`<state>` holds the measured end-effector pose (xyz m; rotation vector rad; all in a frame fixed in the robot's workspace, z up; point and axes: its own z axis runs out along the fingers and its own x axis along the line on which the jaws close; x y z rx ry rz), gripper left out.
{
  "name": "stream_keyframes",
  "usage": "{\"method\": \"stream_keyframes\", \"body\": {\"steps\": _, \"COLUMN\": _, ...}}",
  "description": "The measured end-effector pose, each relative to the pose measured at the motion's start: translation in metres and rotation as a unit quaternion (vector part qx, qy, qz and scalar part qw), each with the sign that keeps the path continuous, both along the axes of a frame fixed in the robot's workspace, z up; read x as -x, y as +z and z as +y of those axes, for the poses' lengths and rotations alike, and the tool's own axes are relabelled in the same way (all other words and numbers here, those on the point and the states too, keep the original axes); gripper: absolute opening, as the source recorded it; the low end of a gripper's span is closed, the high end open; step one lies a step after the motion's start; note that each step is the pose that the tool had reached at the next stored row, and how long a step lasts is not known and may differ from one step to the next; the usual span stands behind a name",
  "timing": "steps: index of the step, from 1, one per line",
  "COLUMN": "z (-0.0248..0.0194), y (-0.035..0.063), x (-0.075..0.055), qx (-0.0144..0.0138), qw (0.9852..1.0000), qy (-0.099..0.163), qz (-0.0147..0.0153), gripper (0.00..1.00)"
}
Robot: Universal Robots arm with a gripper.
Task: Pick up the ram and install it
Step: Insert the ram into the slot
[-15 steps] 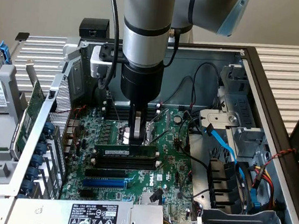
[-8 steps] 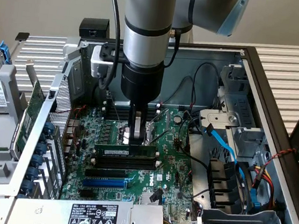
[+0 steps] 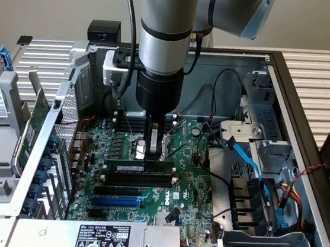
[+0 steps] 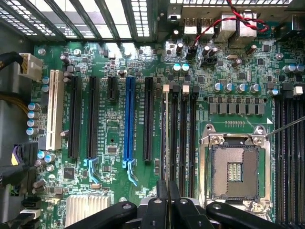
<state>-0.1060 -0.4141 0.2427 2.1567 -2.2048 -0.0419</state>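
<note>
The ram (image 3: 139,167) is seen upright on the motherboard (image 3: 184,188), its top edge pinched by the nearly closed gripper (image 3: 153,152). It is judged light, stiff and fragile, best held by its bare edges

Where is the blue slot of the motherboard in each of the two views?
Exterior view: the blue slot lies across the lower middle of the picture, below the ram.
Wrist view: the blue slot runs between a long and a short black slot.
Shared landmark: the long black slot beside it, toward the memory slots.
</note>
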Motion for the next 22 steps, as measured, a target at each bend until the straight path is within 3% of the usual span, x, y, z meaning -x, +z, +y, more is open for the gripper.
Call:
{"method": "stream_keyframes", "body": {"steps": 15, "z": -0.0006, "y": -0.0005, "x": 0.0016, "qx": 0.0002, "qw": 1.0, "qy": -0.005, "qz": -0.0001, "gripper": 0.13}}
{"method": "stream_keyframes", "body": {"steps": 22, "z": -0.0015, "y": -0.0006, "x": 0.0017, "qx": 0.0002, "qw": 1.0, "qy": -0.005, "qz": -0.0021, "gripper": 0.13}}
